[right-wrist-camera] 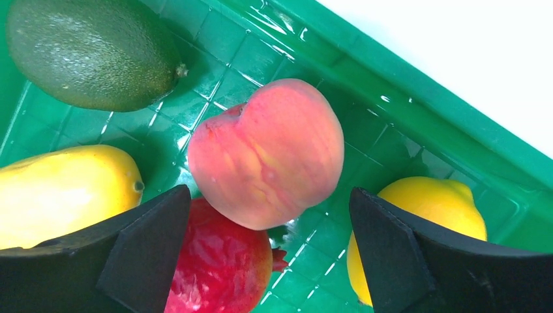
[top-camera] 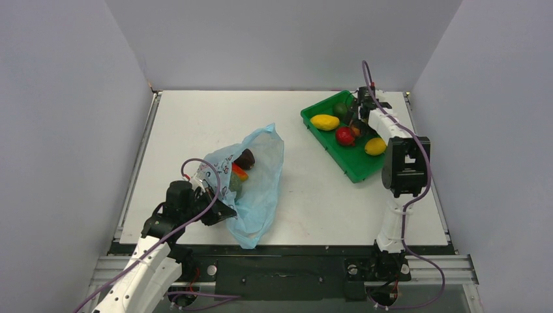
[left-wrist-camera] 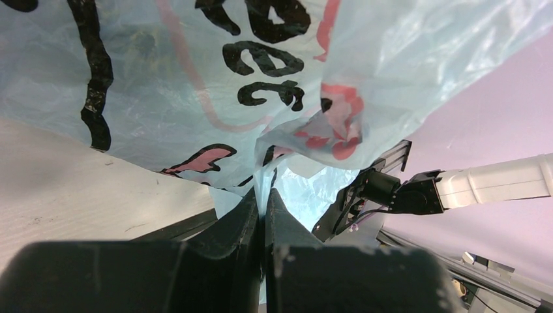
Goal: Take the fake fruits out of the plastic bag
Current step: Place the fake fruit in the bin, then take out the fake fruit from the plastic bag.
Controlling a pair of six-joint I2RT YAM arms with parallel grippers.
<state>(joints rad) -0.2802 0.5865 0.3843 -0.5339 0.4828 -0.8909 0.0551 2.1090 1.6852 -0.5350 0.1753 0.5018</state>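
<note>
The light-blue plastic bag [top-camera: 259, 186] lies on the table with its mouth facing the right side. A dark purple-brown fruit [top-camera: 246, 158] and a red-orange fruit [top-camera: 239, 172] show in the mouth. My left gripper [top-camera: 218, 210] is shut on the bag's near left edge; in the left wrist view its jaws [left-wrist-camera: 263, 195] pinch the thin film [left-wrist-camera: 195, 85]. My right gripper [top-camera: 356, 122] is over the green tray, open. In the right wrist view the peach [right-wrist-camera: 267, 153] rests in the tray between the spread fingertips [right-wrist-camera: 267, 195], touching neither.
The green tray [top-camera: 352, 166] at the far right holds two yellow fruits [top-camera: 325, 122] [top-camera: 375, 146], a red fruit [top-camera: 345, 135] and a dark green avocado [top-camera: 340, 109]. The peach leans on the red fruit [right-wrist-camera: 218, 261]. Grey walls enclose the table.
</note>
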